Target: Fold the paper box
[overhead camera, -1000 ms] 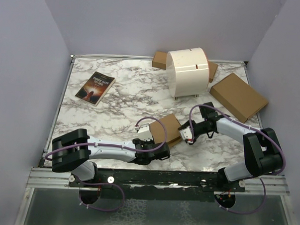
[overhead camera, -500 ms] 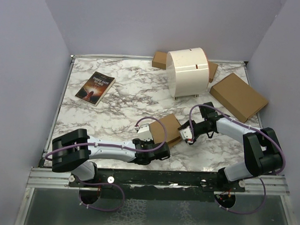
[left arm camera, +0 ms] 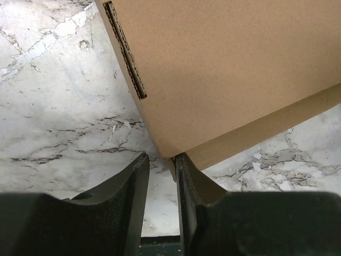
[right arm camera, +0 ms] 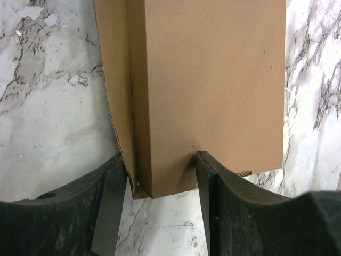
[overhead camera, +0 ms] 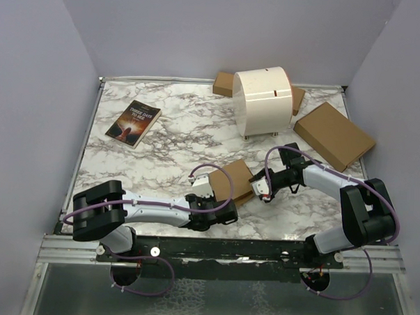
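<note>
The paper box, plain brown cardboard, sits partly folded and tilted between my two grippers near the table's front middle. My left gripper is at its near-left corner. In the left wrist view its jaws stand narrowly apart, with the box's corner tab against the right finger and marble showing beside it. My right gripper is at the box's right end. In the right wrist view its fingers close on the box's folded side wall and large face.
A book lies at the back left. A white cylindrical stand is at the back centre, with brown cardboard pieces behind it. A larger, thicker brown box lies at the right edge. Purple walls surround the marble table.
</note>
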Controlling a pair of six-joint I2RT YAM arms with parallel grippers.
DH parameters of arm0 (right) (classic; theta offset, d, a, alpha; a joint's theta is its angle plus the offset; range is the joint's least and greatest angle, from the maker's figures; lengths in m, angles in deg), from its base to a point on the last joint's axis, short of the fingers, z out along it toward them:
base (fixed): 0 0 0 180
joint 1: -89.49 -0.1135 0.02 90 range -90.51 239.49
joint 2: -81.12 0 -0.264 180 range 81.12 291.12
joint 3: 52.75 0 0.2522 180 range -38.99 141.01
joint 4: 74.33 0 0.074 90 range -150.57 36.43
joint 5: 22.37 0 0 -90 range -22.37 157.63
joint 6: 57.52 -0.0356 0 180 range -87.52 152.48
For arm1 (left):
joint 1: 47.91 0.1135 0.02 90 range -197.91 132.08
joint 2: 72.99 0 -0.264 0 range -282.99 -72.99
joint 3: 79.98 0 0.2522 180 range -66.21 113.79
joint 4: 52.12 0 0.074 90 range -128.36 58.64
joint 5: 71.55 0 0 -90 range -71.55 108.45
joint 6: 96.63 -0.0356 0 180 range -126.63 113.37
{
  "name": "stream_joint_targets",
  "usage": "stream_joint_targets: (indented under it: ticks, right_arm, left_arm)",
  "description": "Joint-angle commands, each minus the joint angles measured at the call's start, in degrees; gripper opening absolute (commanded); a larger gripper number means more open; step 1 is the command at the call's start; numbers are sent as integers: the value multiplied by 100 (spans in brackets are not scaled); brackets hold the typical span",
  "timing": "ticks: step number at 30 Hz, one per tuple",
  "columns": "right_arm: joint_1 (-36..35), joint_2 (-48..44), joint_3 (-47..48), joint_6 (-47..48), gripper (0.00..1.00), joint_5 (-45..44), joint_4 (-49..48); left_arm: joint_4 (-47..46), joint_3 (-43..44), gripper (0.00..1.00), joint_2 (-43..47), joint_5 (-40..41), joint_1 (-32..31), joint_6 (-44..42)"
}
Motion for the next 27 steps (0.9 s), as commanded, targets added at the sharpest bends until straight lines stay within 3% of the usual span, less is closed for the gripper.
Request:
stream_joint_targets:
  ticks: [1,13,21,27]
  right_arm:
    - [-35,176,-5,-62,52,-64,335]
    - [-35,197,-4,-75,52,-72,335]
    - [-35,194,-13,-65,52,-72,343]
    - [-35,197,-6,-68,52,-71,345]
  left_arm:
    - [324,52,27,33,-23,-5,-121]
    - [388,31,25,32,-28,-61,-101]
    - [359,205,43,47,77,-59,-307]
    - [106,222,43,262,91,-79,-713]
